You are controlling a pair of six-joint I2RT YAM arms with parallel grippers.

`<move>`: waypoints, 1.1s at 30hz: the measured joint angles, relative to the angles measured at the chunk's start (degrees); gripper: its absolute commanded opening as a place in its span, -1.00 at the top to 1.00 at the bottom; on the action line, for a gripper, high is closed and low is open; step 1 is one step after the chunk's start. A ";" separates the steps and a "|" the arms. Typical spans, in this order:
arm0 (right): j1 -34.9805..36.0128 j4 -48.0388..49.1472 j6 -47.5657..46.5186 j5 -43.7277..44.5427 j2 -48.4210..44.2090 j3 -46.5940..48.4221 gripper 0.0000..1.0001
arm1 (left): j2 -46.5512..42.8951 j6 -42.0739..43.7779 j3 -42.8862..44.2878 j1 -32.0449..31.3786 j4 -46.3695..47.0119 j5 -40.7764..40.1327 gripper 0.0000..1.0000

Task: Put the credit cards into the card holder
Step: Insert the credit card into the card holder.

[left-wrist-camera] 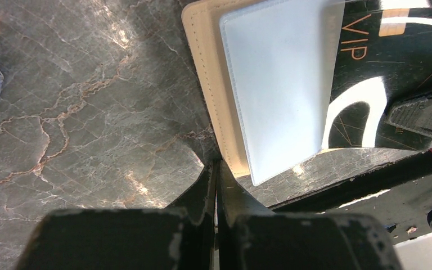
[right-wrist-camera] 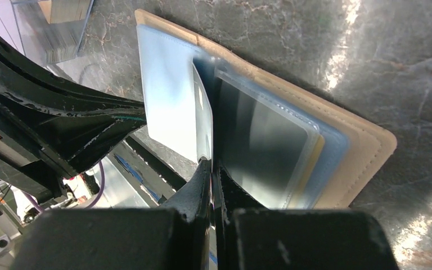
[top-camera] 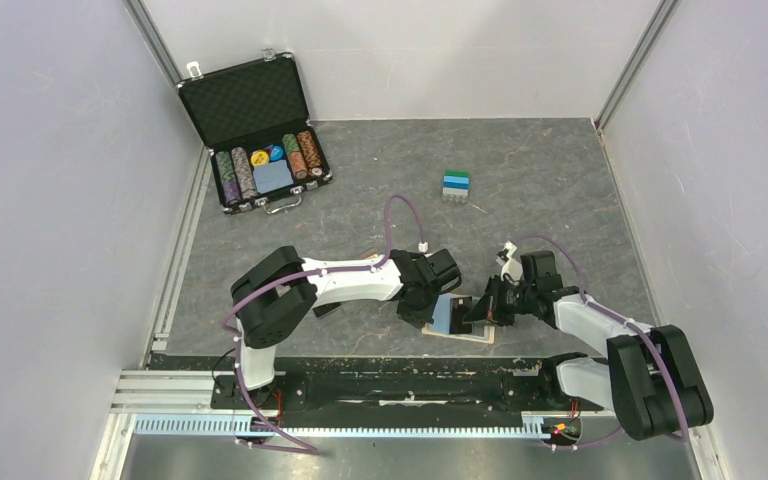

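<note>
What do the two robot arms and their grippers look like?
The left arm and right arm have white shells between chunky black joints, each trailing a purple cable. The left gripper and right gripper are black, with two scuffed fingers tapering to thin tips.

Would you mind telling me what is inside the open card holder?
Inside the tan card holder, clear plastic sleeves fan out; one holds a dark card, with a yellow edge behind it. Whatever lies deeper is covered.

Overhead looks down; close wrist views apparently share the card holder [left-wrist-camera: 201, 67].
</note>
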 measured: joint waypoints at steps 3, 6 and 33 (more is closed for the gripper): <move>0.02 -0.13 -1.27 -0.35 0.79 0.76 1.00 | 0.07 0.02 0.09 -0.02 -0.07 -0.07 0.95; 0.02 -0.39 -2.71 -0.46 2.08 1.70 1.00 | 0.33 0.13 0.44 -0.04 -0.44 -0.09 0.96; 6.29 17.81 6.03 -0.31 3.17 -4.39 0.77 | 0.61 1.27 0.98 -0.81 -0.90 -1.25 0.95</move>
